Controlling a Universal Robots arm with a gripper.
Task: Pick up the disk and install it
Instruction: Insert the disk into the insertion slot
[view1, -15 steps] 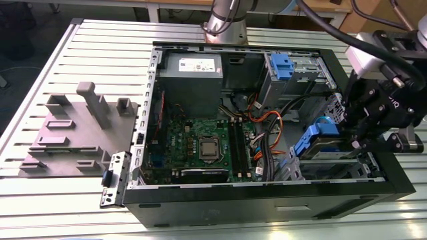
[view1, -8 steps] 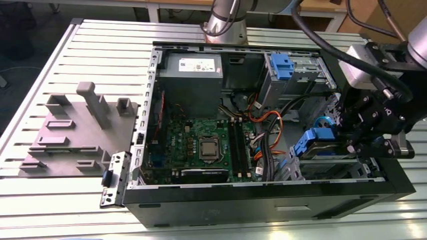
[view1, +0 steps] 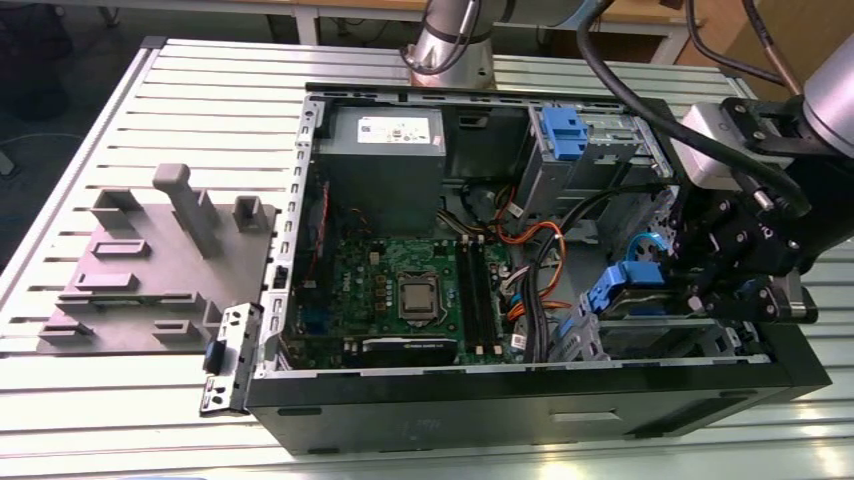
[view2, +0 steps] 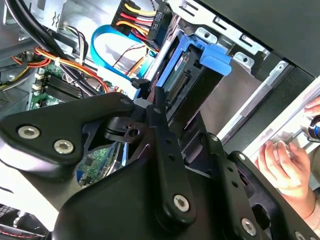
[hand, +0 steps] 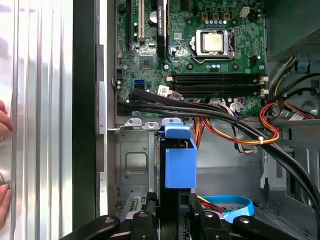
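Note:
The disk stands on edge in its bright blue carrier, with the carrier's tab toward the metal drive cage at the front corner of the open computer case. My gripper is shut on it, one black finger on each flat side. In the second wrist view the disk shows its connector edge between the fingers. In the exterior view the gripper hangs over the case's right end, with the disk at the metal drive cage.
The motherboard, the grey power supply and orange and black cables fill the case. A second blue carrier sits in the upper bay. A grey fixture lies on the slatted table. A person's hand rests beside the case.

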